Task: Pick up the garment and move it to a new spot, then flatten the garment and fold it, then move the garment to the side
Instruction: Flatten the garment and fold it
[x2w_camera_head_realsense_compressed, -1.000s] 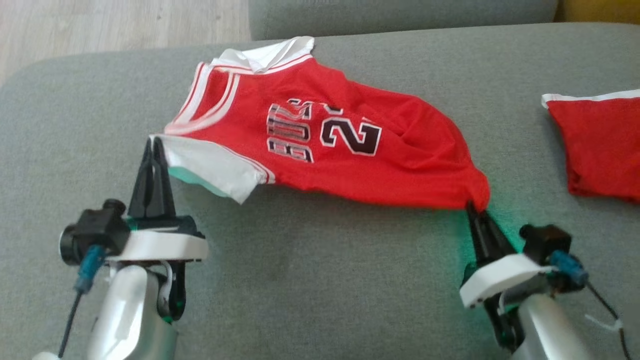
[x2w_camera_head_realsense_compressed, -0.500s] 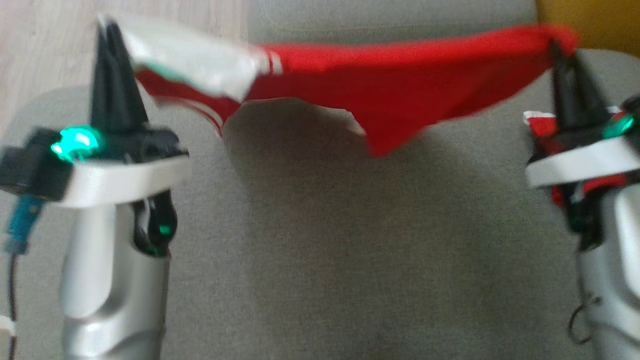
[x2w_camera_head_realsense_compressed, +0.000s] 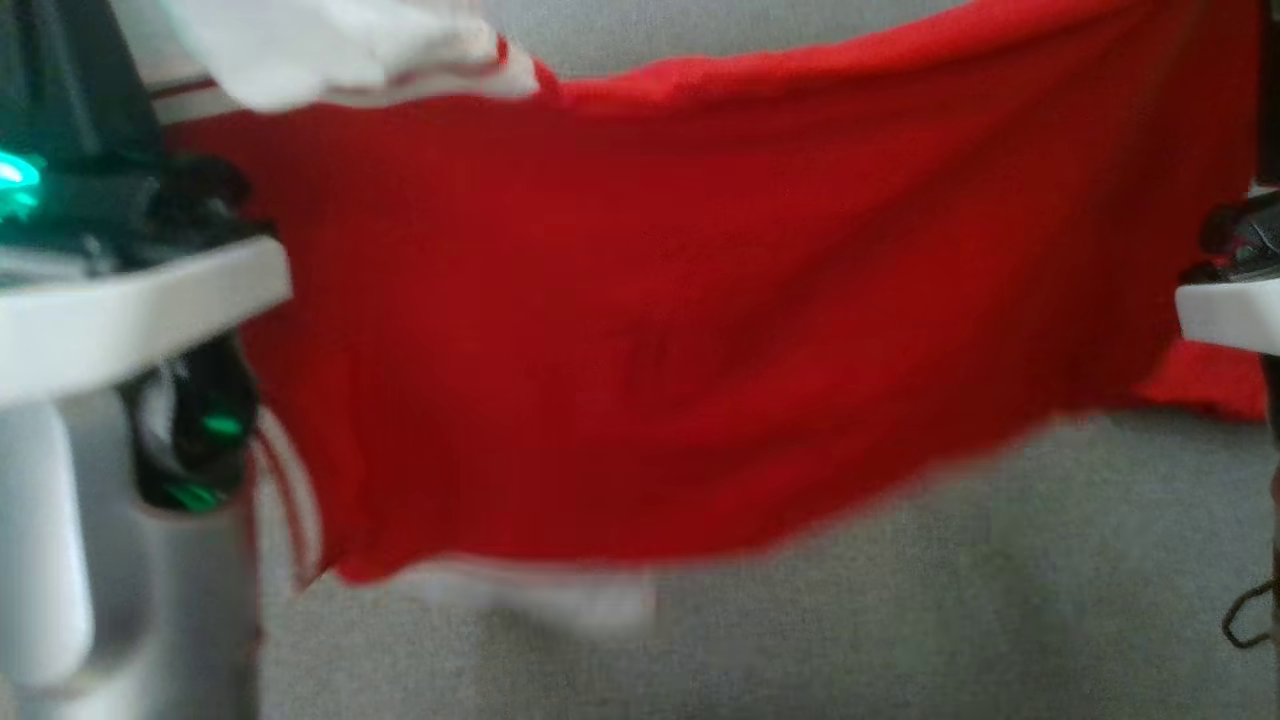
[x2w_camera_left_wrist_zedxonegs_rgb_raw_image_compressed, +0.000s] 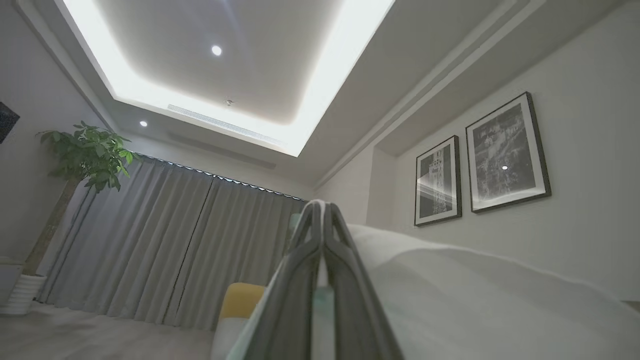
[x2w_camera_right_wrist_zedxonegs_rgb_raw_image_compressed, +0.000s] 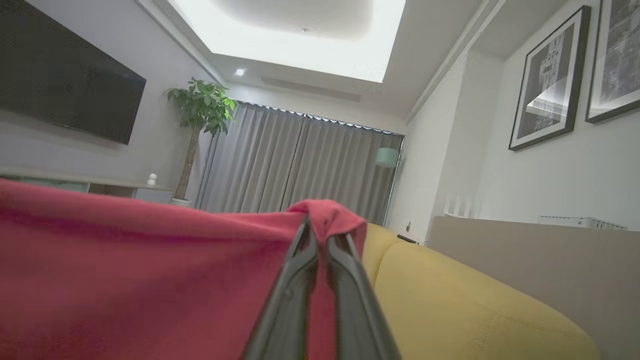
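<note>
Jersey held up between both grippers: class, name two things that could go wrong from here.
1. The left gripper and right gripper each pinch just a small bit of the jersey; it might slip free.
2. The jersey hides much of the cushion, so it may land on the other red garment.

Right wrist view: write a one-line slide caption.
Right tool pinches a corner of the red jersey, with a yellow sofa, grey curtains and a potted plant behind.
</note>
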